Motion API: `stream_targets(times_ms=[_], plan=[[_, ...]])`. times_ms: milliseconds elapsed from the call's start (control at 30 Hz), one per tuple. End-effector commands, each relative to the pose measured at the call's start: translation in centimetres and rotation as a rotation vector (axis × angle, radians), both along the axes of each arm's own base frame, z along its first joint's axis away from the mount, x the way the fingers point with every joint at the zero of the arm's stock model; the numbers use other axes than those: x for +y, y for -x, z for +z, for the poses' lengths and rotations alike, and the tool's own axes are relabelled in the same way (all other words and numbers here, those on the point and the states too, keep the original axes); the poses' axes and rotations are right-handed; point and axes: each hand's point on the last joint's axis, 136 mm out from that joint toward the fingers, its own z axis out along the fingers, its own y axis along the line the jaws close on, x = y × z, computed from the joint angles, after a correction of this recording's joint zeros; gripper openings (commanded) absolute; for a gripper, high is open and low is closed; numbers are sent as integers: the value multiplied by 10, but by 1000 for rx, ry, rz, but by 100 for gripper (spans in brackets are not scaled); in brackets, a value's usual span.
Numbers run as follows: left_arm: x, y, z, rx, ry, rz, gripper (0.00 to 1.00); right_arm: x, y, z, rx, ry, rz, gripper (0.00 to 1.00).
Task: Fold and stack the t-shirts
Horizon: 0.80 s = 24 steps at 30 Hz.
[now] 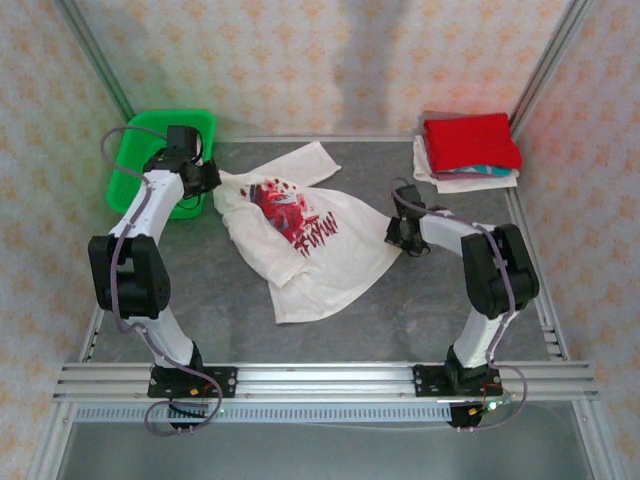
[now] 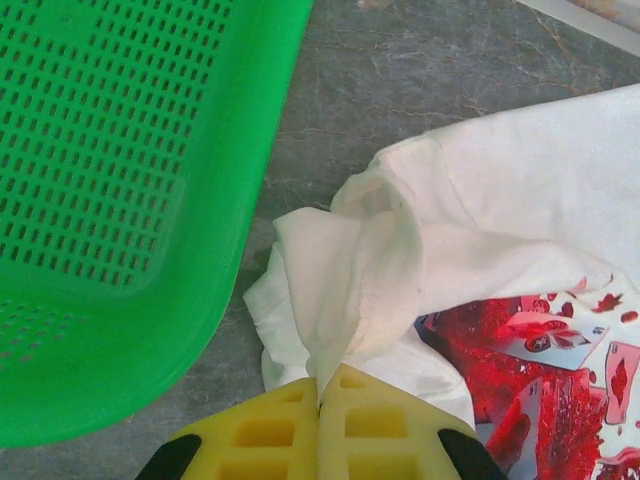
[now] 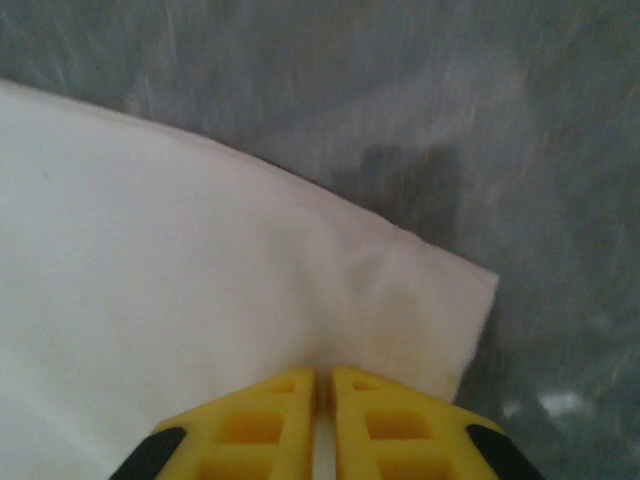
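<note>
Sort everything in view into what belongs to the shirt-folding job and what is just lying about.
Job: cream-white t-shirt, pinched by left gripper and right gripper; folded t-shirt stack, far right.
Lying about: green mesh basket, far left.

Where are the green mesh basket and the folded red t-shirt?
green plastic mesh basket (image 2: pixel 120 150), left wrist view, meshed surface.
folded red cloth t-shirt (image 1: pixel 470 140), top external view, upper face.

The cream-white cloth t-shirt (image 1: pixel 335 262) looks soft and matt. The green perforated plastic basket (image 2: pixel 120 150) is glossy. The grey desk (image 1: pixel 230 320) looks like smooth, mottled stone.
</note>
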Motion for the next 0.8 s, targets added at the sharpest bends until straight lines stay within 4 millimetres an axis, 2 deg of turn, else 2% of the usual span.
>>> stream_targets(times_ms=[0, 67, 167, 300, 367, 533, 667, 700, 767], plan=[[6, 7, 11, -13, 8, 35, 0, -32, -10, -20, 54, 44, -108, 9], [5, 9, 14, -9, 10, 33, 0, -40, -18, -21, 60, -12, -148, 6], [0, 13, 14, -2, 38, 29, 0, -58, -39, -17, 56, 33, -181, 5], [-8, 20, 15, -1, 87, 21, 0, -76, -75, -18, 66, -3, -215, 4], [-14, 26, 13, 7, 115, 15, 0, -79, -92, -15, 51, 10, -206, 3], [-22, 45, 4, 42, 150, 15, 0, -78, -144, 16, -34, 22, -171, 3], [-16, 59, -4, 67, 109, 32, 0, -75, -174, 50, -116, 13, -146, 6], [-13, 62, -6, 72, 92, 37, 3, -71, -177, 60, -121, -4, -134, 12], [-7, 65, -8, 78, 61, 47, 21, -63, -178, 81, -154, -40, -115, 23]])
